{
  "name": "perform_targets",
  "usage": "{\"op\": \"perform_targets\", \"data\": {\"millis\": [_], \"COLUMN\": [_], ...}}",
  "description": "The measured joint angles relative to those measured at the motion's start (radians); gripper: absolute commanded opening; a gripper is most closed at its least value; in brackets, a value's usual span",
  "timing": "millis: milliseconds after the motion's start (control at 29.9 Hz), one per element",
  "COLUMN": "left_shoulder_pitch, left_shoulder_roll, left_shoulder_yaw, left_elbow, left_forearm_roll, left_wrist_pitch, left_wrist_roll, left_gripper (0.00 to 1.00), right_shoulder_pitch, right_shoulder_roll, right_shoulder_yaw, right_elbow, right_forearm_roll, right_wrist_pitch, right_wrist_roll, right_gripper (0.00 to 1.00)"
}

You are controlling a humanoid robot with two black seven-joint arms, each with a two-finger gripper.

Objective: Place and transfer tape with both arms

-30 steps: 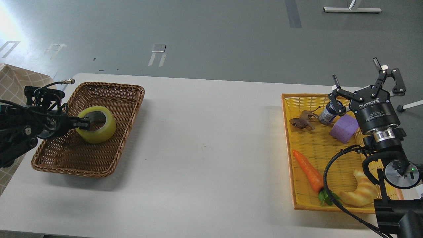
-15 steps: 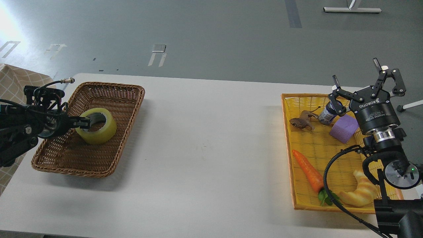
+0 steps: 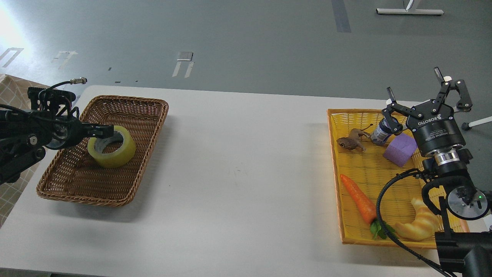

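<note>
Head view: wide roll of translucent yellow packing tape [image 3: 112,147] lying flat, core axis upright, in brown wicker basket [image 3: 148,105] at tabletop's [image 3: 238,161] left end. Left end effector [image 3: 103,131] at roll's near-left rim, seen dark and end-on; grip impossible to judge. Right end effector [image 3: 417,90] spread wide, empty, well apart above yellow tray [image 3: 333,127].

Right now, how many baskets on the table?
2. The brown wicker basket sits at the left end, holding the tape. The yellow basket sits at the right end, partly hidden by the right arm.
</note>
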Motion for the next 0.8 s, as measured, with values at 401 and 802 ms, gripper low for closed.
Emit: {"op": "perform_targets", "data": {"millis": [401, 802], "left_shoulder_pitch": [-0.22, -0.25], "left_shoulder_roll": [-0.021, -0.128], "left_shoulder_yaw": [-0.004, -0.098], "left_elbow": [-0.016, -0.016], "left_forearm_roll": [-0.23, -0.684], "left_wrist_pitch": [-0.001, 0.013], "left_wrist_roll": [0.003, -0.002], "left_gripper": [0.79, 0.98], "right_shoulder_pitch": [0.008, 0.019], "right_shoulder_roll": [0.0, -0.007], "right_shoulder_yaw": [0.003, 0.005], "right_elbow": [-0.012, -0.015], "right_forearm_roll": [0.0, 0.002], "right_wrist_pitch": [0.0, 0.0], "right_wrist_roll": [0.0, 0.0], "right_gripper": [0.98, 1.0]}}
